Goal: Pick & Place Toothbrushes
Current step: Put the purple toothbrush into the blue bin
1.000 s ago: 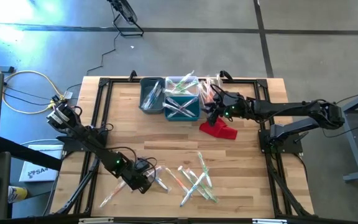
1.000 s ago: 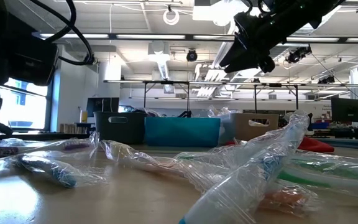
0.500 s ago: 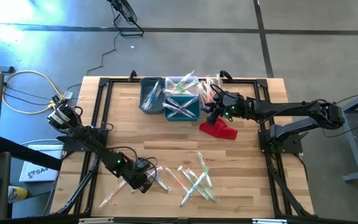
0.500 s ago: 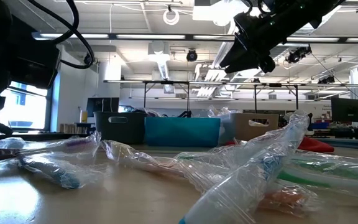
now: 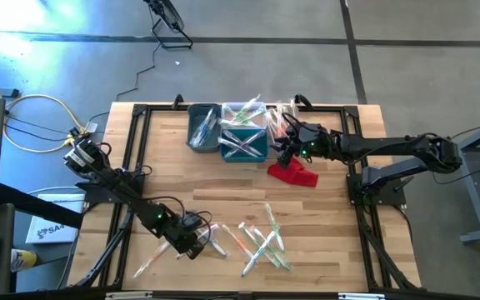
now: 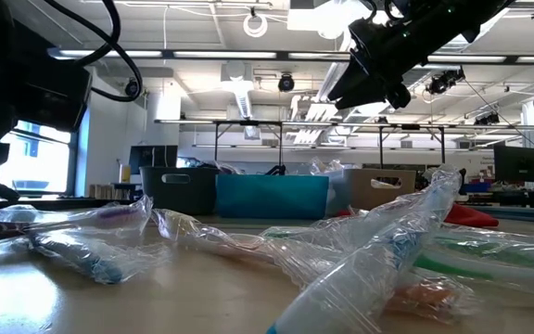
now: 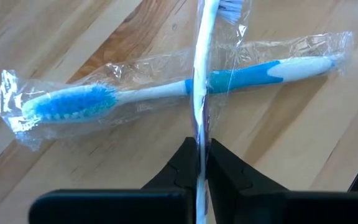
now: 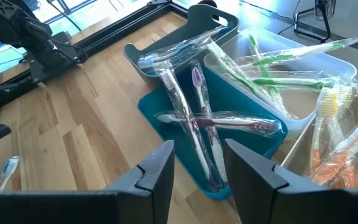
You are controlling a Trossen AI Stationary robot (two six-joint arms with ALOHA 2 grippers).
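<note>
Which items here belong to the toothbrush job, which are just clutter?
Job:
- wrapped toothbrushes loose on the table
- toothbrush pinched in left gripper
- sorting bins
- right gripper, open over the bins

Clutter:
- red cloth
- yellow cable

We see wrapped toothbrushes [image 5: 261,240] scattered flat and crisscrossed on the wood near the table's front edge, with more piled in the bins at the back. A blue-handled one [image 7: 166,90] lies flat in its clear wrapper, and a white-handled one [image 7: 202,74] crosses over it
</note>
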